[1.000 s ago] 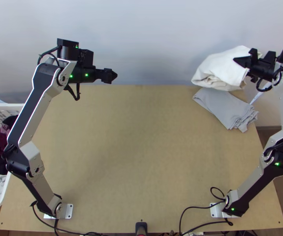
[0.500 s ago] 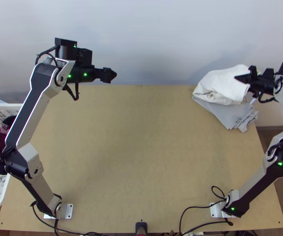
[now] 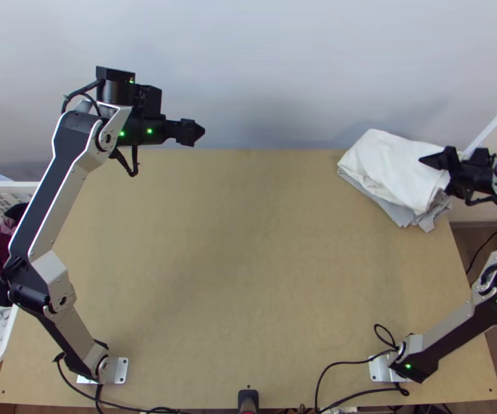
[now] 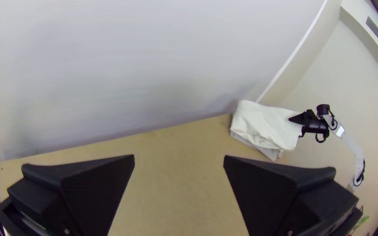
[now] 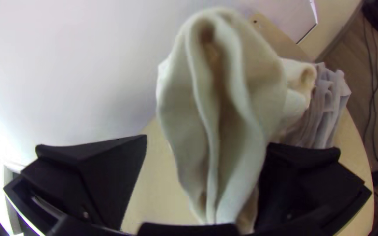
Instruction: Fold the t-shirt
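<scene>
The white t-shirt (image 3: pixel 390 165) lies as a folded bundle on a grey folded cloth (image 3: pixel 388 205) at the table's far right corner. My right gripper (image 3: pixel 436 161) is at the bundle's right end. In the right wrist view, my right gripper (image 5: pixel 207 140) has its fingers wide apart, with the white cloth's layered end (image 5: pixel 224 109) between them, nearer one finger. At the table's far left, above the edge, my left gripper (image 3: pixel 195 132) stays away from the cloth. Its fingers stand apart with nothing between them at the left gripper (image 4: pixel 179 158) in the left wrist view.
A white basket (image 3: pixel 3 345) of mixed clothes stands at the table's left side. The wall rises directly behind the far edge. Wide bare tabletop (image 3: pixel 248 262) lies between the arms, and black cables (image 3: pixel 338 366) run along the near edge.
The right gripper and white bundle have come down and nearer in the top view, with the gripper also shifting right. The white bundle now covers most of the grey cloth. The left arm has hardly moved.
</scene>
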### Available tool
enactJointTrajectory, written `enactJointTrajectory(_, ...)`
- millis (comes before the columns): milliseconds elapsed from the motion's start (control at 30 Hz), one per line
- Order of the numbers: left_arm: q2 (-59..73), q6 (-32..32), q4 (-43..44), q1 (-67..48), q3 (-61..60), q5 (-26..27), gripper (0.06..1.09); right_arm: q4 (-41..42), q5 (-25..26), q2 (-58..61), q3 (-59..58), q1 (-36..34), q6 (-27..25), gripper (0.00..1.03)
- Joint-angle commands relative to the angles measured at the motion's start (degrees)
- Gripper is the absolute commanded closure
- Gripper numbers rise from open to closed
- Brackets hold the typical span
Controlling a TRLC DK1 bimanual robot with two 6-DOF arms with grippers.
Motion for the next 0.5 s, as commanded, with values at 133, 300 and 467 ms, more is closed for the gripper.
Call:
enactJointTrajectory(133,-2.79,1.00,-0.77,-0.30,-1.22,-0.07,0.10,-0.22,11.69,-5.22,-4.64,-6.54,-8.77,0.04)
enactJointTrajectory(300,-3.41,1.18,-0.94,-0.04,-1.31,-0.07,0.10,2.33,23.20,-8.21,-5.52,-9.26,-11.32,0.04)
enactJointTrajectory(467,-4.20,1.00,-0.94,0.05,-1.49,-0.07,0.10,7.51,25.22,-15.95,-7.71,-6.71,-11.67,0.04)
